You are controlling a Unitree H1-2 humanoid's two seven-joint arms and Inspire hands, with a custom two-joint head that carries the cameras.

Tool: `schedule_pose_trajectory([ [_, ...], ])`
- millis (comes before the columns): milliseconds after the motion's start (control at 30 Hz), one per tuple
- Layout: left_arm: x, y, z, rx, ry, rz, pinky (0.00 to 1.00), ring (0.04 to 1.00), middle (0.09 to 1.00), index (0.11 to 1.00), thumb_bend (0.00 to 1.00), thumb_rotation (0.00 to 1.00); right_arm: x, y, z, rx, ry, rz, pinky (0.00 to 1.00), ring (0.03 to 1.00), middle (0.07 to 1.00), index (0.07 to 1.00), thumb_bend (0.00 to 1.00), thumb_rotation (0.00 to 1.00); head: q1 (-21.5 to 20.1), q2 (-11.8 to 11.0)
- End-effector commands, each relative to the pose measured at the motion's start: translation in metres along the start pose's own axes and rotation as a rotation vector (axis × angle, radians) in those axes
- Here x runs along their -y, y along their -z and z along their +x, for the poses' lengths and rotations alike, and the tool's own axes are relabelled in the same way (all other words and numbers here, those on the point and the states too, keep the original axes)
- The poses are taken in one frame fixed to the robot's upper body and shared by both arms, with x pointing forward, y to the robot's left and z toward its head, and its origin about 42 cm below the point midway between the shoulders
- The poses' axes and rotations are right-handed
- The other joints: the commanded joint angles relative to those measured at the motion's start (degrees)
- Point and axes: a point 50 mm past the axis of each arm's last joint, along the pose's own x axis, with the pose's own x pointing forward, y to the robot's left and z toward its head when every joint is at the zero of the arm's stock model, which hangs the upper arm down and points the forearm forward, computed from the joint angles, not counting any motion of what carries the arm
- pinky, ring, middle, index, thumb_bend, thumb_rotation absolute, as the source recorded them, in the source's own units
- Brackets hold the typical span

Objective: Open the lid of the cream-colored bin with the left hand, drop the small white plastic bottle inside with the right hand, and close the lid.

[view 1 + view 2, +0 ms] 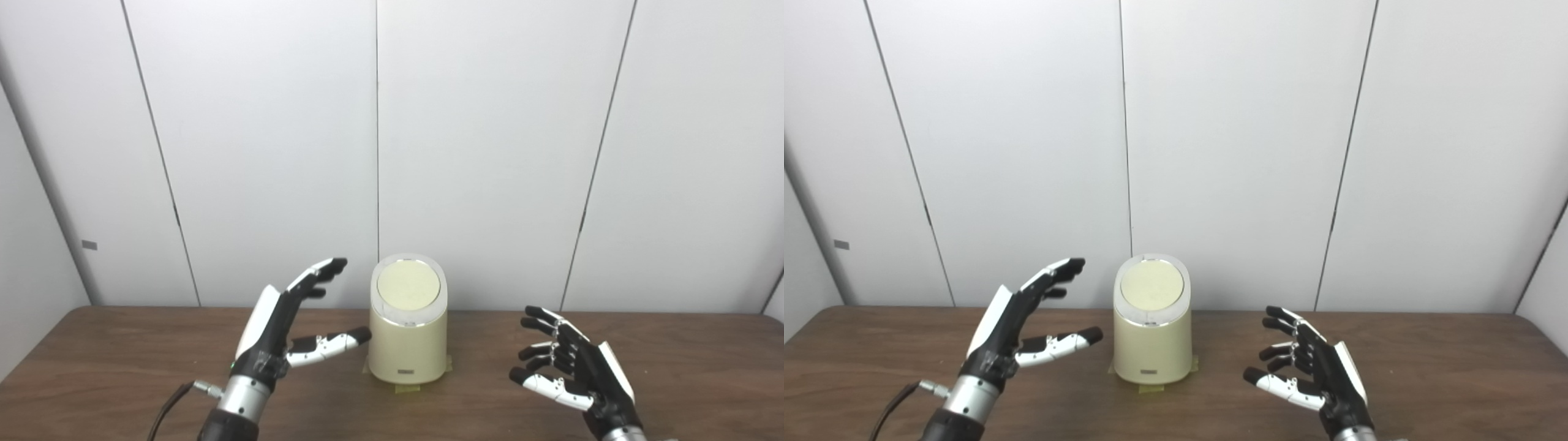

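1. Left hand (278, 331) of mine is raised above the table (122, 373), just to the left of the cream-colored bin (407, 349), with nothing in its grasp.
2. Its fingers (318, 272) are stretched out and spread, reaching up and toward the bin's upper part; their dark tips are near the rim but apart from it.
3. Its thumb (327, 346) points sideways at the bin's lower wall, and the tip looks very close to the wall; I cannot tell whether it touches.
4. My right hand (576, 367) hangs over the table to the right of the bin, well apart from it, palm turned inward.
5. Its fingers (542, 324) are loosely curled but separated, and it holds nothing either.
6. The bin stands upright on the brown wooden table, roughly midway between my two hands and close to the white panelled wall (490, 153) behind.
7. Its lid (408, 286) is down: a round, pale yellow disc set in a lighter ring on the sloping top.
8. A small dark label (407, 371) sits low on the bin's front wall.
9. Bits of yellowish tape (407, 388) show at the foot of the bin, on the table.
10. A dark cable (171, 404) runs from my left wrist down toward the lower edge.
11. I cannot see the small white plastic bottle in either view.
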Motion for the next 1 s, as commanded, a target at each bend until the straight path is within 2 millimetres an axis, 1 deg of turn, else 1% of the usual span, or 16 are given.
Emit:
schedule_pose_trajectory([
  [0, -0.009, -0.011, 0.001, 0.051, -0.052, -0.058, 0.72, 0.826, 0.845, 0.871, 0.81, 0.36, 0.005, -0.019, 0.011, 0.109, 0.010, 0.018, 0.47, 0.565, 0.786, 0.810, 0.72, 0.32, 0.04, 0.13],
  [33, -0.007, -0.006, -0.005, 0.036, -0.059, -0.078, 0.72, 0.817, 0.839, 0.872, 0.79, 0.37, 0.005, -0.019, 0.010, 0.108, 0.010, 0.022, 0.47, 0.569, 0.784, 0.812, 0.73, 0.33, 0.08, 0.19],
  [100, -0.005, 0.000, -0.013, 0.017, -0.067, -0.105, 0.71, 0.805, 0.830, 0.869, 0.77, 0.37, 0.005, -0.018, 0.009, 0.105, 0.012, 0.026, 0.47, 0.577, 0.781, 0.811, 0.74, 0.33, 0.15, 0.24],
  [233, -0.001, 0.011, -0.029, -0.030, -0.076, -0.163, 0.66, 0.769, 0.807, 0.863, 0.71, 0.32, 0.005, -0.017, 0.005, 0.090, 0.019, 0.033, 0.50, 0.613, 0.788, 0.811, 0.77, 0.34, 0.37, 0.39],
  [300, 0.000, 0.016, -0.036, -0.048, -0.078, -0.178, 0.63, 0.737, 0.789, 0.856, 0.70, 0.30, 0.006, -0.016, 0.003, 0.085, 0.025, 0.032, 0.51, 0.630, 0.789, 0.813, 0.76, 0.34, 0.50, 0.45],
  [400, 0.001, 0.025, -0.042, -0.071, -0.078, -0.184, 0.63, 0.716, 0.774, 0.846, 0.67, 0.27, 0.007, -0.014, 0.001, 0.086, 0.031, 0.037, 0.54, 0.651, 0.795, 0.822, 0.78, 0.37, 0.61, 0.41],
  [433, 0.001, 0.028, -0.043, -0.078, -0.076, -0.183, 0.62, 0.715, 0.770, 0.845, 0.67, 0.25, 0.007, -0.012, 0.000, 0.087, 0.034, 0.040, 0.55, 0.656, 0.796, 0.823, 0.79, 0.37, 0.89, 0.24],
  [500, 0.001, 0.032, -0.044, -0.089, -0.079, -0.180, 0.63, 0.718, 0.769, 0.844, 0.67, 0.24, 0.007, -0.010, -0.001, 0.087, 0.043, 0.049, 0.55, 0.657, 0.794, 0.822, 0.79, 0.38, 0.83, 0.27],
  [600, -0.001, 0.035, -0.044, -0.097, -0.089, -0.171, 0.67, 0.720, 0.766, 0.834, 0.67, 0.26, 0.007, -0.008, -0.003, 0.084, 0.055, 0.057, 0.55, 0.659, 0.794, 0.820, 0.79, 0.38, 0.49, 0.37],
  [633, -0.001, 0.035, -0.044, -0.097, -0.091, -0.167, 0.70, 0.728, 0.769, 0.833, 0.68, 0.28, 0.007, -0.008, -0.004, 0.080, 0.059, 0.057, 0.56, 0.658, 0.793, 0.822, 0.80, 0.39, 0.49, 0.37],
  [700, -0.002, 0.036, -0.043, -0.097, -0.093, -0.164, 0.71, 0.732, 0.771, 0.833, 0.68, 0.29, 0.007, -0.006, -0.005, 0.075, 0.062, 0.059, 0.55, 0.654, 0.791, 0.823, 0.80, 0.39, 0.53, 0.37],
  [800, -0.001, 0.036, -0.042, -0.103, -0.095, -0.171, 0.67, 0.723, 0.764, 0.828, 0.70, 0.30, 0.007, -0.006, -0.005, 0.077, 0.063, 0.059, 0.55, 0.650, 0.790, 0.824, 0.79, 0.37, 0.53, 0.54],
  [967, -0.001, 0.035, -0.042, -0.098, -0.093, -0.175, 0.67, 0.722, 0.765, 0.827, 0.69, 0.29, 0.006, -0.007, -0.006, 0.074, 0.063, 0.063, 0.54, 0.647, 0.790, 0.819, 0.77, 0.35, 0.14, 0.41],
])
